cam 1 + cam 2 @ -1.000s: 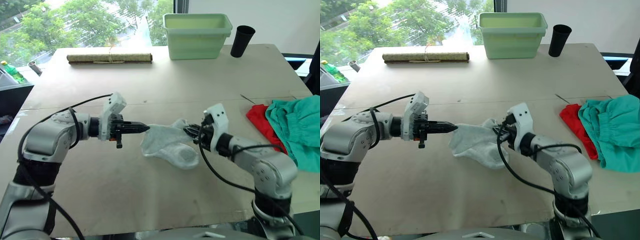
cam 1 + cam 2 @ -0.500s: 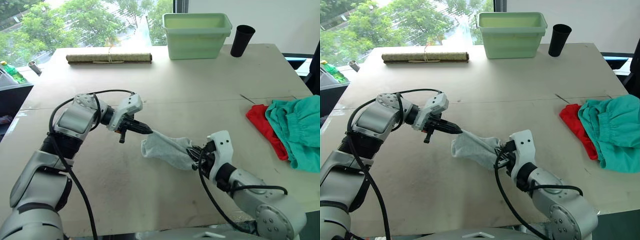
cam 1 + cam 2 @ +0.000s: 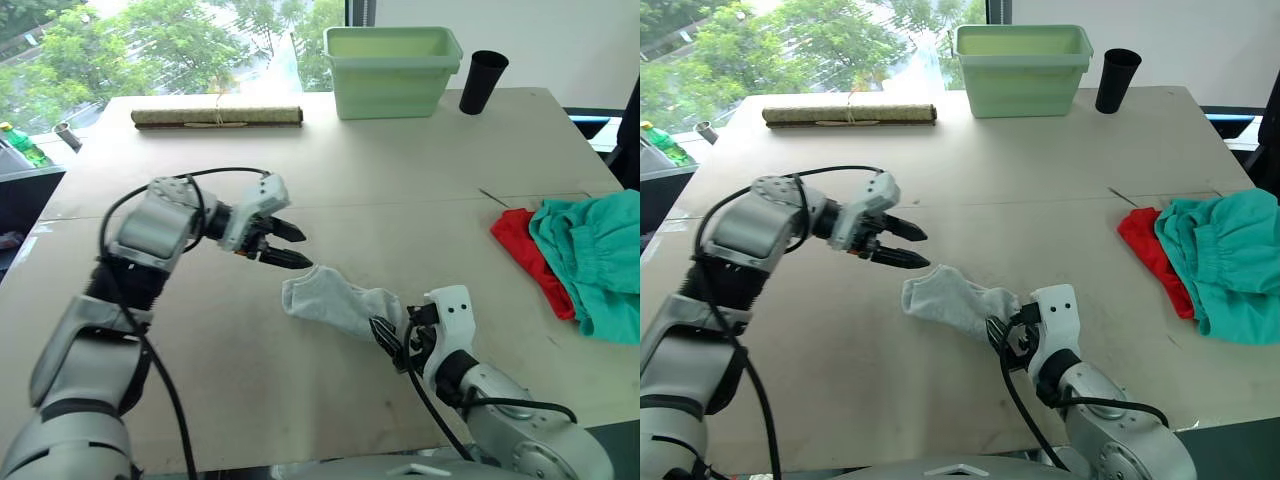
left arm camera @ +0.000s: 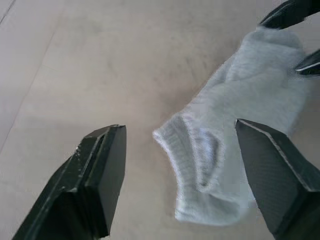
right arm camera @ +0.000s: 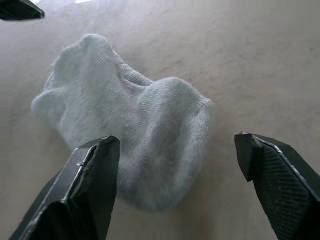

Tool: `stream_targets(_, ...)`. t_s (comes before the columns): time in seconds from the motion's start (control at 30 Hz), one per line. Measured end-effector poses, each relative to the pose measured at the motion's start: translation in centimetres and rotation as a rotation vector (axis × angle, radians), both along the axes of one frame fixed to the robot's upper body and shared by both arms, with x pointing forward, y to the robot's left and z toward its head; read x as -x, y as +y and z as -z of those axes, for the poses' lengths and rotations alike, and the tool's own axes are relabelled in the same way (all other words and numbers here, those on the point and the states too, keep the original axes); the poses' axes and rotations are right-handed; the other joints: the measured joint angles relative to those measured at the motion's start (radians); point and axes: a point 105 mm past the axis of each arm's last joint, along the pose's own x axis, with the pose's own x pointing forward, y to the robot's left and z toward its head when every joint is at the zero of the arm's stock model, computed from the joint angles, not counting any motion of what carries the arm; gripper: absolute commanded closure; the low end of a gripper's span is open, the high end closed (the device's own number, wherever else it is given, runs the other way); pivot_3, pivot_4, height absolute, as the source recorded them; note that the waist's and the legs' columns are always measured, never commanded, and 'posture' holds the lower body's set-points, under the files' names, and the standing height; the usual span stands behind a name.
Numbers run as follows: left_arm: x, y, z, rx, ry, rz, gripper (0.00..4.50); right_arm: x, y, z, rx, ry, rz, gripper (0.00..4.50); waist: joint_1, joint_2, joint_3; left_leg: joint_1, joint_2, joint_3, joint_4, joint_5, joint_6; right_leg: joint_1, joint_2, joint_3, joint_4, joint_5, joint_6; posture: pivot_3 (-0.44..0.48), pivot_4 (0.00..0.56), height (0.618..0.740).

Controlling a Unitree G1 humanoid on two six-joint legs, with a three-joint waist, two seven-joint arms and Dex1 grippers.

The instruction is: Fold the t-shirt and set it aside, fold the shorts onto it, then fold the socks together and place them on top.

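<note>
The light grey-white socks (image 3: 340, 303) lie folded together in a flat bundle on the table's middle front, also seen up close (image 5: 130, 135). My left gripper (image 3: 298, 248) hovers just off their far-left end, open and empty. At their near-right end my right gripper (image 3: 385, 338) stands open as well, with its fingers (image 5: 95, 180) apart on either side of the bundle's end and not touching it. The red t-shirt (image 3: 520, 245) lies at the table's right edge, with the teal shorts (image 3: 590, 260) piled loosely over most of it.
A pale green bin (image 3: 395, 70) and a black cup (image 3: 483, 82) stand at the back of the table. A rolled mat (image 3: 217, 116) lies at the back left. A green bottle (image 3: 20, 140) sits off the table to the left.
Both grippers have opened and let go of the socks, which now rest on the table. The left gripper has backed off slightly, and the right arm has drawn nearer the front edge.
</note>
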Motion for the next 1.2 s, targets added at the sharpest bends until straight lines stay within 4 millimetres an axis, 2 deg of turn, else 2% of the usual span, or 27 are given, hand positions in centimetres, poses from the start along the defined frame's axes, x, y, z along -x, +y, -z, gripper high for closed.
stream_targets(0.07,1.0,0.0,1.2,-0.001,0.006,0.001,0.97,0.2,-1.1,0.3,0.041,-0.002,-0.018,0.8,-0.001,0.0,0.0,0.001,0.0,0.0,0.0,0.0,0.0,0.001,-0.001,0.0,0.0,0.0,0.0,0.0,0.15,0.727)
stream_targets(0.13,1.6,-0.3,3.3,0.004,0.03,-0.019,0.97,-0.3,-2.0,-0.2,0.092,-0.048,-0.039,0.8,0.003,0.0,0.0,0.001,0.0,-0.001,0.001,0.0,0.0,0.001,-0.001,-0.001,0.001,0.0,-0.001,0.0,0.15,0.727)
stream_targets(0.27,2.0,-1.0,4.7,0.017,0.003,-0.05,0.97,0.0,-2.3,-0.9,0.136,-0.107,-0.149,0.8,0.017,0.0,0.0,0.0,0.0,-0.002,0.002,-0.002,0.004,0.001,-0.001,-0.002,0.001,-0.002,-0.003,0.0,0.15,0.727)
stream_targets(0.37,1.5,-1.3,5.1,0.028,-0.05,-0.079,0.97,0.8,-2.2,-2.6,0.14,-0.234,-0.307,0.8,0.022,-0.001,0.0,0.0,0.0,-0.002,0.002,-0.003,0.004,0.002,-0.001,-0.003,0.001,-0.002,-0.003,0.0,0.15,0.727)
stream_targets(0.4,1.4,-1.5,5.3,0.032,-0.062,-0.08,1.48,1.0,-2.2,-3.0,0.144,-0.262,-0.352,0.74,0.021,-0.001,0.0,0.0,0.0,-0.002,0.002,-0.003,0.004,0.002,-0.001,-0.003,0.001,-0.001,-0.002,0.0,0.15,0.727)
stream_targets(0.43,1.4,-1.6,5.4,0.035,-0.074,-0.08,1.79,1.2,-2.2,-3.1,0.151,-0.28,-0.39,0.74,0.021,-0.001,0.0,0.0,0.0,-0.002,0.002,-0.002,0.004,0.002,-0.001,-0.003,0.001,0.0,0.0,0.0,0.15,0.727)
stream_targets(0.5,1.3,-1.6,5.5,0.03,-0.1,-0.075,2.87,1.3,-2.3,-3.5,0.156,-0.318,-0.438,0.74,0.021,-0.002,0.0,0.0,0.0,-0.002,0.002,0.0,0.001,0.002,0.0,-0.003,0.001,0.001,0.001,0.0,0.15,0.727)
stream_targets(0.53,1.3,-1.5,5.5,0.027,-0.108,-0.072,3.58,1.2,-2.4,-3.5,0.162,-0.328,-0.447,0.74,0.021,-0.002,0.0,0.0,0.0,-0.002,0.002,0.0,0.0,0.002,0.0,-0.003,0.001,0.001,0.001,0.0,0.15,0.727)
stream_targets(0.57,1.3,-1.5,5.6,0.026,-0.109,-0.071,3.78,1.1,-2.5,-3.5,0.166,-0.332,-0.452,0.74,0.021,-0.002,0.0,0.0,0.0,-0.001,0.002,0.0,0.0,0.002,0.0,-0.003,0.001,0.0,0.001,0.0,0.15,0.727)
stream_targets(0.6,1.4,-1.4,5.7,0.025,-0.111,-0.064,4.24,1.0,-2.5,-3.5,0.179,-0.344,-0.465,0.74,0.021,-0.002,0.0,0.0,0.0,-0.001,0.002,0.0,0.0,0.002,-0.001,-0.003,0.001,0.0,0.001,0.0,0.15,0.727)
stream_targets(0.63,1.6,-1.3,6.1,0.021,-0.107,-0.057,4.42,0.9,-2.6,-3.6,0.19,-0.358,-0.48,0.74,0.021,-0.002,0.0,0.0,0.0,-0.002,0.002,0.0,0.0,0.002,-0.001,-0.003,0.001,0.0,0.0,0.0,0.15,0.727)
stream_targets(0.83,2.2,-0.6,5.9,0.018,-0.09,-0.02,4.42,0.4,-2.5,-3.9,0.204,-0.394,-0.52,0.74,0.021,-0.002,0.0,0.0,0.0,-0.002,0.003,0.0,0.0,0.002,-0.001,-0.003,0.001,0.0,-0.001,0.0,0.15,0.727)
stream_targets(1.07,1.8,0.7,4.1,0.003,-0.142,0.022,4.42,-1.9,-0.9,-4.2,0.15,-0.374,-0.545,0.74,0.017,-0.002,0.0,0.0,0.0,-0.002,0.003,0.0,0.0,0.002,-0.001,-0.003,0.001,0.0,-0.001,0.0,0.15,0.727)
stream_targets(1.13,1.6,0.7,3.9,0.001,-0.149,0.034,4.5,-3.0,-0.1,-4.9,0.114,-0.373,-0.55,1.29,0.016,-0.002,0.0,0.0,0.0,-0.002,0.003,0.0,0.0,0.002,-0.001,-0.003,0.002,0.0,0.0,0.0,0.15,0.727)
stream_targets(1.2,1.5,1.0,4.0,-0.013,-0.151,0.024,4.5,-4.1,0.8,-4.9,0.107,-0.35,-0.569,2.03,0.016,-0.002,0.0,0.0,0.0,-0.002,0.003,0.002,0.005,0.002,-0.001,-0.003,0.002,0.001,0.0,0.0,0.15,0.727)
